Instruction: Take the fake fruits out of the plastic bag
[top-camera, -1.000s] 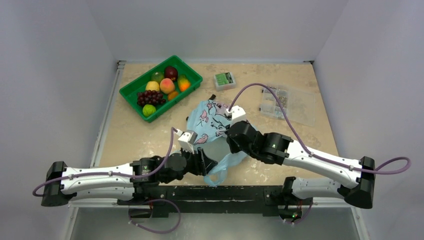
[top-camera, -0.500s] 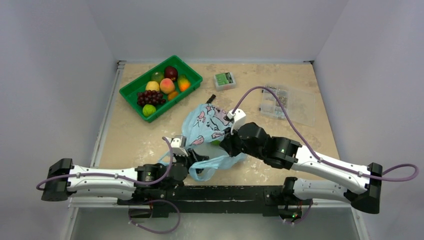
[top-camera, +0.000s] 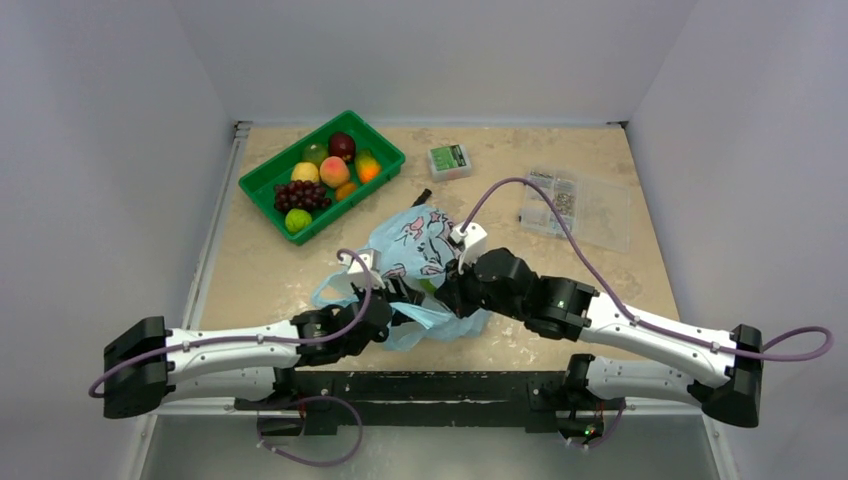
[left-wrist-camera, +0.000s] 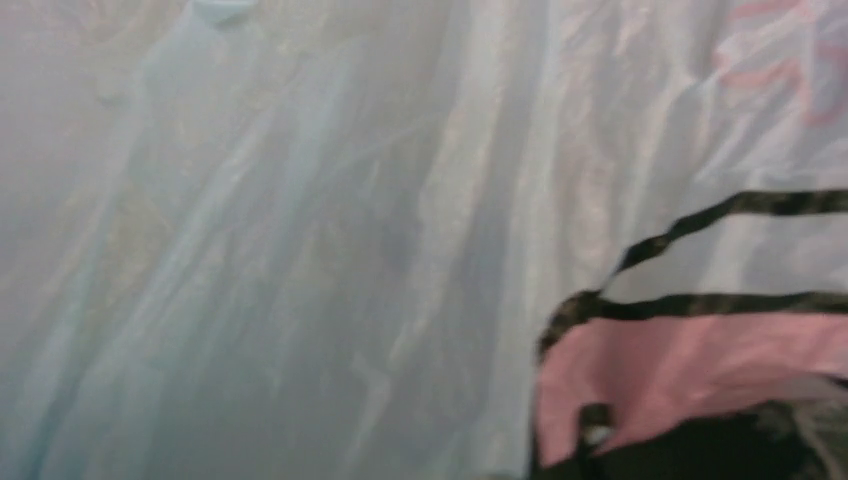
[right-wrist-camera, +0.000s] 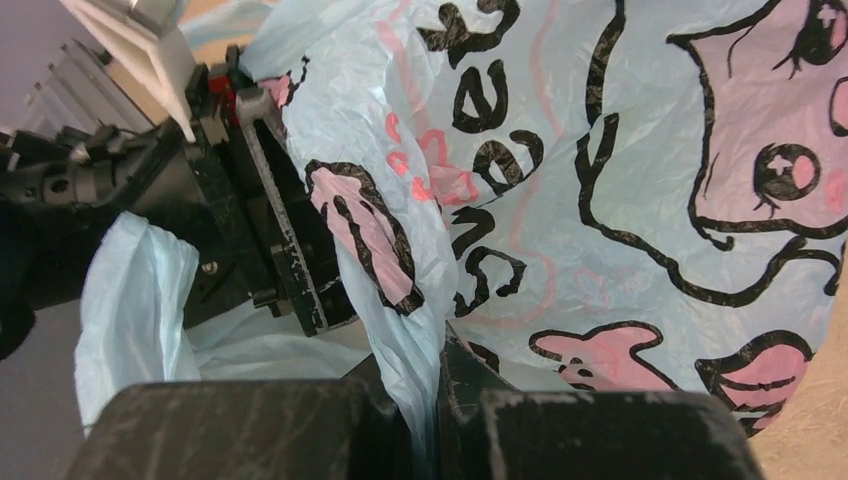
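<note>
The right claw (right-wrist-camera: 425, 400) pinches the printed plastic bag (right-wrist-camera: 620, 200).

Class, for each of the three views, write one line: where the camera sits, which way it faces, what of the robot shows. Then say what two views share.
Top external: above and behind the bases, looking down on the table, left arm, right arm, plastic bag and green tray.
Left wrist: pressed close against the bag's film; no fingers clearly show.
Right wrist: looks along the right gripper, pinching a bag fold, toward the left gripper.
Shared: top external and right wrist both show the left gripper.
</note>
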